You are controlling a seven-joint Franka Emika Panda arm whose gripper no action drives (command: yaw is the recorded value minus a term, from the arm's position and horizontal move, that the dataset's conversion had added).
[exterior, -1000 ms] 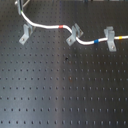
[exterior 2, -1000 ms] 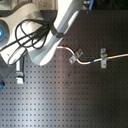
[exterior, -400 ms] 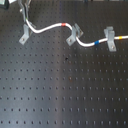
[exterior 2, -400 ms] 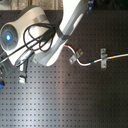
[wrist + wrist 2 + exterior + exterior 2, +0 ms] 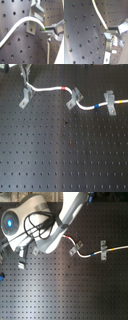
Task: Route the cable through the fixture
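Observation:
The white cable [image 5: 47,88] runs from the right clip [image 5: 110,103], past its blue band [image 5: 120,100], through the middle clip [image 5: 75,98] and past its red band [image 5: 62,87] to the left fixture [image 5: 26,98]. There it bends up to my gripper [image 5: 26,71] at the first exterior view's top left. At the fixture's forked top the cable touches; I cannot tell if it sits in the fork. In both wrist views my gripper [image 5: 45,31] is shut on the cable [image 5: 22,22] beside the grey fixture [image 5: 32,25]. The arm [image 5: 55,227] hides the gripper in the second exterior view.
Everything stands on a black perforated board [image 5: 65,154]. In the second exterior view the robot's wrist with a blue light [image 5: 10,222] and black hoses [image 5: 35,224] fill the left, and another grey piece [image 5: 22,263] stands below them.
The arm has swung toward the second exterior view's right, carrying the cable's end. The cable now bends more sharply at the left fixture's top.

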